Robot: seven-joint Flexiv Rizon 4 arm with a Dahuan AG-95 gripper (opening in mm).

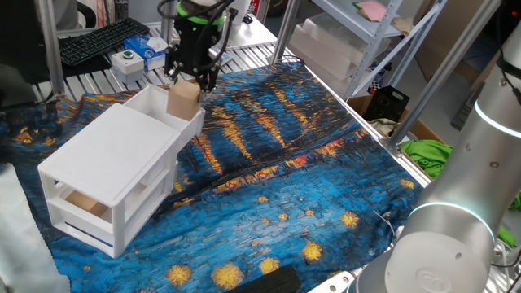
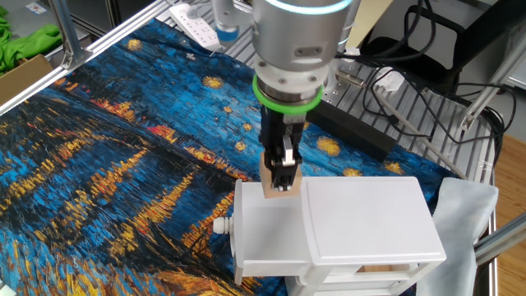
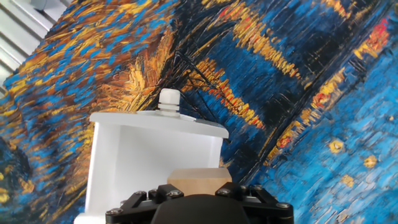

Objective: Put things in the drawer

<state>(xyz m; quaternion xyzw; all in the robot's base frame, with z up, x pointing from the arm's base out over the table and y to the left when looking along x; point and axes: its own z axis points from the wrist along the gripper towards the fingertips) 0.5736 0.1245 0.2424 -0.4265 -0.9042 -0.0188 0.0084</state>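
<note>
Pinching a tan block [image 1: 184,100] between its fingers, our hand [image 1: 192,76] hangs over the pulled-out upper drawer [image 1: 155,103] of the white cabinet [image 1: 106,159], so we judge the placing step is in hand. Next we need a short descent, then to spread the fingers so the block drops inside the drawer walls, not onto the blue-clothed counter [image 1: 285,187].

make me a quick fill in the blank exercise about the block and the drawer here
1. The gripper holds a pale tan ____ above the drawer.
2. The drawer stands pulled ____ of the white cabinet.
3. The knob on the drawer front is ____ in colour.
4. The cloth is mostly ____ with yellow.

Missing words: block; out; white; blue
</note>
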